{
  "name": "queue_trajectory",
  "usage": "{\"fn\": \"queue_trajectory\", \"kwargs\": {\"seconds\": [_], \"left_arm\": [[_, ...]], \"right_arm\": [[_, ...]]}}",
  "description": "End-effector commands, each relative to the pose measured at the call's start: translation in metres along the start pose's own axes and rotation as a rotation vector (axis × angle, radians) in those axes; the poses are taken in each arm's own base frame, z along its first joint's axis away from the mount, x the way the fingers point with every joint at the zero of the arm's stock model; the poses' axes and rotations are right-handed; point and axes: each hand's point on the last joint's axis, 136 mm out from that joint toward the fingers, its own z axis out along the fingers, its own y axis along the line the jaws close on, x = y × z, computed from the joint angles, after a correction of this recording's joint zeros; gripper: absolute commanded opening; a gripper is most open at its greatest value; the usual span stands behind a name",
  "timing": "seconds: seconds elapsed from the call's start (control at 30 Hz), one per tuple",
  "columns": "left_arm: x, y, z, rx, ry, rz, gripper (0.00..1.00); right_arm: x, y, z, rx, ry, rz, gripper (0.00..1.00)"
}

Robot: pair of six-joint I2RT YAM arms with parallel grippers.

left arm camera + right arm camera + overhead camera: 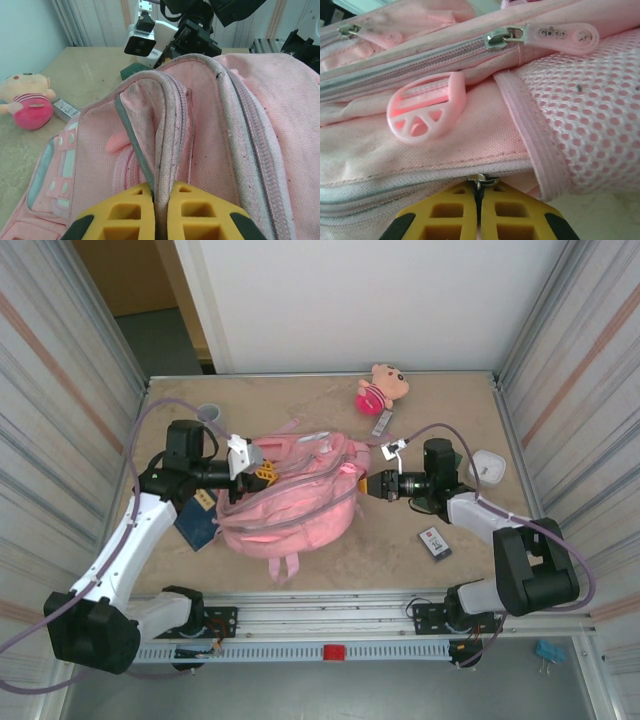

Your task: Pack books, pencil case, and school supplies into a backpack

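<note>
The pink backpack (pixel 300 502) lies on its side mid-table. My left gripper (pixel 262 472) is shut on the grey zip edge of its opening; in the left wrist view that edge (pixel 170 125) runs up from between the yellow fingers (pixel 135 210). My right gripper (pixel 368 483) is shut on a metal zip pull (pixel 480 179) at the backpack's right side. A navy-blue book (pixel 197 522) lies under my left arm. A black piece with white markings (pixel 434 541) lies at the front right, a slim grey piece (pixel 382 423) at the back. The pencil case is out of view.
A pink plush doll (pixel 380 388) sits at the back, a grey cup (pixel 210 414) at the back left, and a white rounded box (pixel 487 466) beside my right arm. Ribbed walls close both sides. A pink buckle (pixel 425 107) lies on the backpack's fabric.
</note>
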Motion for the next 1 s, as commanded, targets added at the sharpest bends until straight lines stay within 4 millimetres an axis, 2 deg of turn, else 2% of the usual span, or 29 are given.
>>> {"fn": "queue_trajectory", "kwargs": {"seconds": [0.0, 0.13, 0.37, 0.77, 0.97], "left_arm": [[-0.007, 0.024, -0.003, -0.147, 0.027, 0.081, 0.0], [0.019, 0.046, 0.003, -0.315, 0.211, 0.111, 0.0], [0.039, 0.066, 0.006, -0.458, 0.351, 0.088, 0.0], [0.049, 0.093, 0.037, -0.616, 0.43, 0.066, 0.0], [0.041, 0.095, 0.066, -0.611, 0.371, 0.03, 0.0]], "right_arm": [[-0.012, 0.021, -0.007, -0.025, -0.017, -0.052, 0.0], [-0.012, 0.028, -0.013, 0.022, -0.015, -0.059, 0.0], [-0.01, 0.039, -0.018, 0.104, 0.025, -0.07, 0.0], [0.01, 0.048, -0.013, 0.269, 0.146, -0.02, 0.0], [0.021, 0.058, 0.002, 0.288, 0.194, 0.049, 0.0]]}}
